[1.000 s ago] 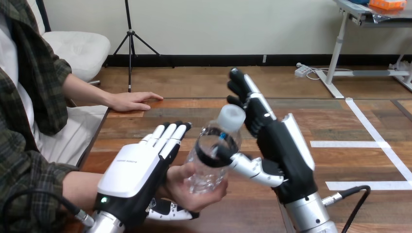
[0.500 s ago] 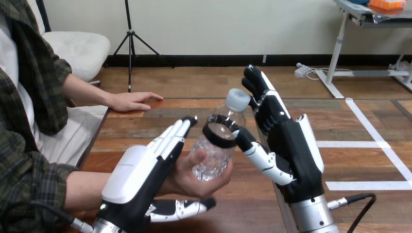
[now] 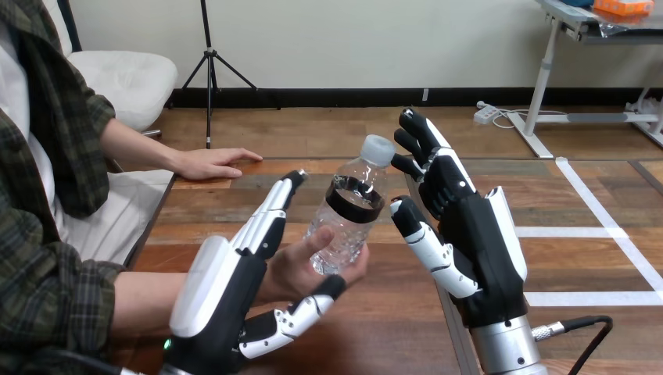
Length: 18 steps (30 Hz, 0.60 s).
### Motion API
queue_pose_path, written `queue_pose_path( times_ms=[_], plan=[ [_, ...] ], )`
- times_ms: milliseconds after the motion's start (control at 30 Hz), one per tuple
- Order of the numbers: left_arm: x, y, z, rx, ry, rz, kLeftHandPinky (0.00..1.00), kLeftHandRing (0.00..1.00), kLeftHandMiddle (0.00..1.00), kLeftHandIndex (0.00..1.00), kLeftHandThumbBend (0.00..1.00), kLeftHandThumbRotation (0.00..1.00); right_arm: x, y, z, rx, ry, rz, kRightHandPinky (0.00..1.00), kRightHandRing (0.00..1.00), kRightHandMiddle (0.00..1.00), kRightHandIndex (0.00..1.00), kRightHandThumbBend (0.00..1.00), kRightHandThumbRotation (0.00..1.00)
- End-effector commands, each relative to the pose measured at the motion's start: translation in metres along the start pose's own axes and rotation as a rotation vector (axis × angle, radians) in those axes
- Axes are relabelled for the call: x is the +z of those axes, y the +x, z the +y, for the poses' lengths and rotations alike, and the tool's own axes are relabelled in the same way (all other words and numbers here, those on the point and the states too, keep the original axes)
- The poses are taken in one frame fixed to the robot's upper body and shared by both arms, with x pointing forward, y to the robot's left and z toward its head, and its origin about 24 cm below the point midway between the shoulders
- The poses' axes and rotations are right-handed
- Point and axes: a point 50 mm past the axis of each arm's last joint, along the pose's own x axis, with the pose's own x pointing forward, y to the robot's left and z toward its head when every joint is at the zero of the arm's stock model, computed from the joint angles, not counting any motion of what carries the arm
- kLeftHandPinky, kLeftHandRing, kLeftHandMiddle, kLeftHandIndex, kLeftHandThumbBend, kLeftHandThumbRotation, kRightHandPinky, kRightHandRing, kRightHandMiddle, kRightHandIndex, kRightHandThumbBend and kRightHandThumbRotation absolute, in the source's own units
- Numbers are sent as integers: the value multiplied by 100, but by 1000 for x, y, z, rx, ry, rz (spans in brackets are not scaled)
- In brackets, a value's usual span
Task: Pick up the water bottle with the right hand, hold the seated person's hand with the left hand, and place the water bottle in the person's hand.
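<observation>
A clear water bottle with a white cap and a black band stands nearly upright in the person's hand, whose fingers curl round its lower part. My left hand stands on edge beside that hand. Its fingers are straight and point away from me, and its thumb stands in front of the person's hand without curling round it. My right hand is open just right of the bottle, palm toward it. A small gap separates its thumb from the bottle.
The person's other hand lies flat on the wooden table at its far left corner. The person's forearm comes in over the table's left edge.
My right hand has taken its thumb off the bottle and drawn a little to the right. The bottle has come more upright in the person's hand. My left hand has tilted further on edge.
</observation>
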Motion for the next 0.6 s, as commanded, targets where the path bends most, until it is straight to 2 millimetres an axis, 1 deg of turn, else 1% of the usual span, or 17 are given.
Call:
queue_pose_path(
  times_ms=[0,67,133,300,400,567],
  plan=[
    [2,14,3,115,-101,-59,85,96,99,100,29,78,10,17,-2,-28,-1,-93,87,93,95,92,52,66],
    [3,14,1,132,-134,-67,86,96,99,100,26,81,9,17,-2,-33,-1,-94,87,93,95,92,52,67],
    [3,13,-1,143,-148,-72,87,96,99,100,22,86,9,17,-2,-37,1,-94,87,93,95,91,52,67],
    [8,14,-7,199,-196,-78,86,96,98,100,20,95,9,16,-3,-61,-4,-91,86,92,94,91,53,68],
    [11,14,-10,232,-223,-80,86,95,97,99,18,98,9,16,-3,-73,-2,-90,85,91,93,90,54,68],
    [17,14,-13,279,-261,-88,85,93,96,97,17,99,9,15,-3,-94,0,-85,84,91,93,89,55,68]
  ],
)
